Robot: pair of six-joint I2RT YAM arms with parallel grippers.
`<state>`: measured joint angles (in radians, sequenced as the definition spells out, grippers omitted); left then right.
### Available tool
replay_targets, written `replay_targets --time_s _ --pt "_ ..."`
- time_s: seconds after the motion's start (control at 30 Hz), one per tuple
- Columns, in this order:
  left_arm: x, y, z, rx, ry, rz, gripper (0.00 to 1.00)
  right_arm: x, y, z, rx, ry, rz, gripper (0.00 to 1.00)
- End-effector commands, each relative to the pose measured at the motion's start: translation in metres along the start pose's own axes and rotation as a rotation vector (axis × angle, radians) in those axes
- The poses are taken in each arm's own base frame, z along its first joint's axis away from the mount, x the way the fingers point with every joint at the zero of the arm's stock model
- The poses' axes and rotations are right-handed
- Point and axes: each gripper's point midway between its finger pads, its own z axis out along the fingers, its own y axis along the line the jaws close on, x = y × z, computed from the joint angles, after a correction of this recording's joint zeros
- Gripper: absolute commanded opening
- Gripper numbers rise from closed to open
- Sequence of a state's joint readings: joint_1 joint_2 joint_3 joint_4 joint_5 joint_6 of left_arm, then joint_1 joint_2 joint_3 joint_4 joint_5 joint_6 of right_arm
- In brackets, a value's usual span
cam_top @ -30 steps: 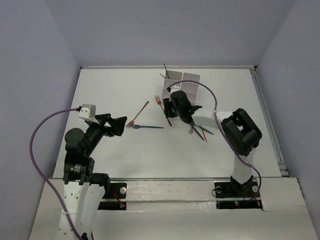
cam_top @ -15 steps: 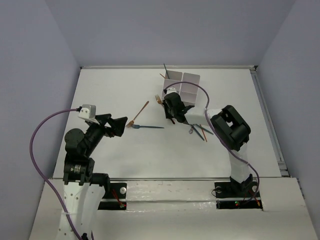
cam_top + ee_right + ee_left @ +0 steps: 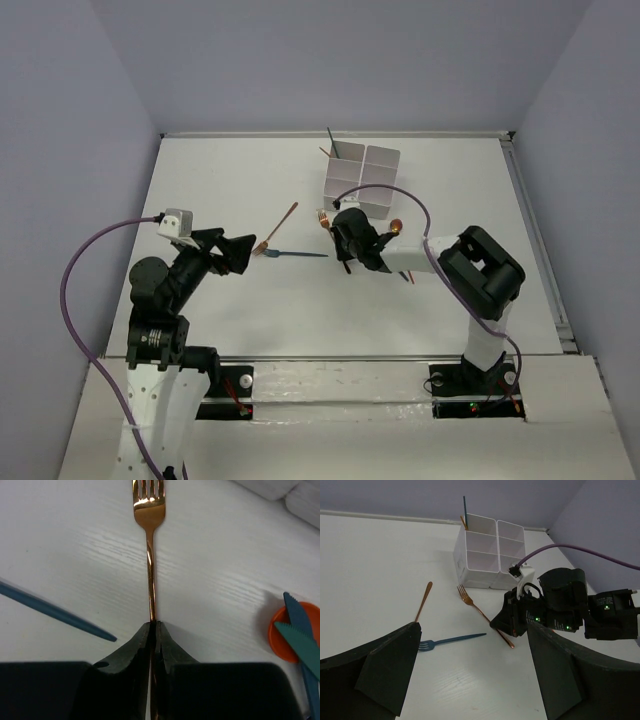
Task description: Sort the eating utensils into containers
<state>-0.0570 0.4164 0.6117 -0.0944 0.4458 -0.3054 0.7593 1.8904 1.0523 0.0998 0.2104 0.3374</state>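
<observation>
Drawn back across the white desk (image 3: 220,190) since a moment ago, the right arm (image 3: 440,255) now sits just nearer than the containers (image 3: 362,180). The right jaws are closed on the handle of an orange fork (image 3: 150,555), whose tines lie by the block's near left corner. The left jaws hang wide open, holding nothing; an orange utensil (image 3: 422,602) and a teal fork (image 3: 295,254) lie loose between the arms, and two utensils (image 3: 464,510) stand in the far-left compartment.
</observation>
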Motion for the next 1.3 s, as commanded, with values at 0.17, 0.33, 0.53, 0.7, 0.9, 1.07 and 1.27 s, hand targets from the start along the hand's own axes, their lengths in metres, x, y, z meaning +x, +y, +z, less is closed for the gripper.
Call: replay_targets --time_s 0.17,0.33,0.53,0.7,0.9,1.07,1.27 --pt "-0.013 -0.007 0.001 0.033 -0.045 0.017 0.99 0.016 0.001 -0.006 0.022 0.103 -0.023 0.43" --pt "-0.012 -0.007 0.001 0.035 -0.041 0.016 0.99 0.016 -0.007 0.011 0.088 0.132 -0.073 0.43" --pt "-0.013 -0.008 0.0 0.035 -0.047 0.017 0.99 0.014 -0.012 0.029 0.148 0.16 -0.117 0.37" --pt "-0.012 -0.007 0.001 0.034 -0.043 0.017 0.99 0.016 -0.007 0.037 0.112 0.176 -0.098 0.32" --pt "-0.012 -0.008 0.001 0.038 -0.041 0.017 0.99 0.008 -0.002 0.038 0.096 0.176 -0.109 0.07" --pt "-0.011 -0.007 0.002 0.038 -0.038 0.016 0.99 -0.048 0.017 0.016 0.021 0.038 -0.111 0.07" --pt "-0.01 -0.007 0.003 0.037 -0.031 0.014 0.99 -0.143 0.057 -0.04 -0.18 -0.228 -0.113 0.07"
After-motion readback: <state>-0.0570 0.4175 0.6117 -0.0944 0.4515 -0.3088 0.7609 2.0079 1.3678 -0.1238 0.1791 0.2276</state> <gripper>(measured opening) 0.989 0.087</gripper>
